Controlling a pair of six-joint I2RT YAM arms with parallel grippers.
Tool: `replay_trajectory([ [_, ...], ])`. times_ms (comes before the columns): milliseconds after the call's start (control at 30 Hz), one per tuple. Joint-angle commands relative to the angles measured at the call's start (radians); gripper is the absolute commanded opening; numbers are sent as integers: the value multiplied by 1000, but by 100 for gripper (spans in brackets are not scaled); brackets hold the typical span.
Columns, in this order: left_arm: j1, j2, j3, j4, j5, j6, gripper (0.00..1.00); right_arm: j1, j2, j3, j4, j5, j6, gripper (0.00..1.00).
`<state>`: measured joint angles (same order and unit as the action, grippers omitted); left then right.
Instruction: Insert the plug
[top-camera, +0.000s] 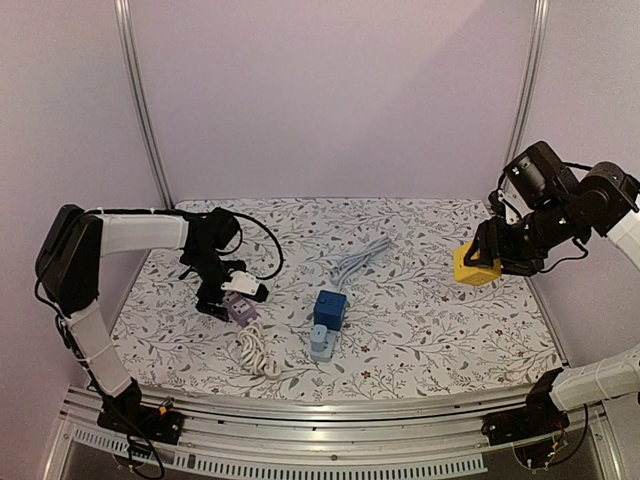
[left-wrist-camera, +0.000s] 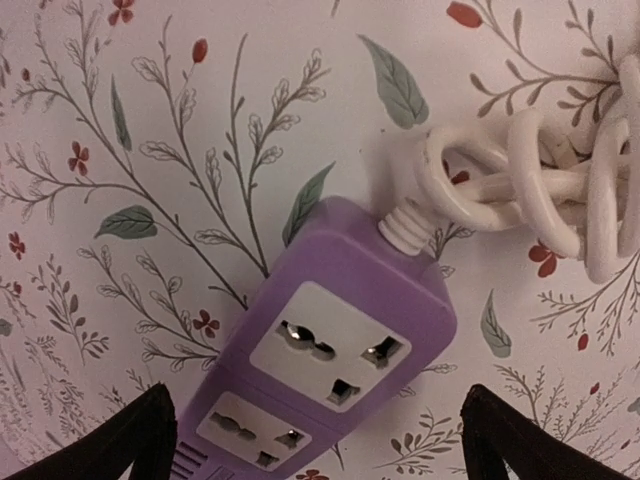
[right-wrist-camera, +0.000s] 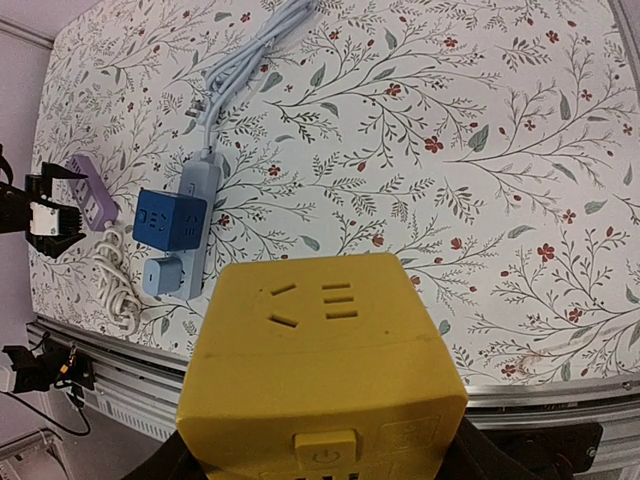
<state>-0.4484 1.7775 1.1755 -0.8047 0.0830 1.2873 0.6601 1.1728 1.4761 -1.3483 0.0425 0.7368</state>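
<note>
yellow cube plug (top-camera: 474, 266) hangs clamped in the right jaws, raised near the desk's (top-camera: 420, 330) right edge. purple power strip (left-wrist-camera: 330, 350) lies by the left edge under the wide-apart left jaws. blue cube (top-camera: 329, 306) on a grey strip (top-camera: 322, 345) sits mid-desk between them.

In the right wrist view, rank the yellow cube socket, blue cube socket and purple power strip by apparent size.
1. yellow cube socket: largest, but nearest the camera, which inflates it.
2. blue cube socket.
3. purple power strip.
</note>
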Motion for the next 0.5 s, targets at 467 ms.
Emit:
replay_trajectory([
  [467,30,71,30,72,27,16,74,-2,-18,0,-26,5,57,0],
])
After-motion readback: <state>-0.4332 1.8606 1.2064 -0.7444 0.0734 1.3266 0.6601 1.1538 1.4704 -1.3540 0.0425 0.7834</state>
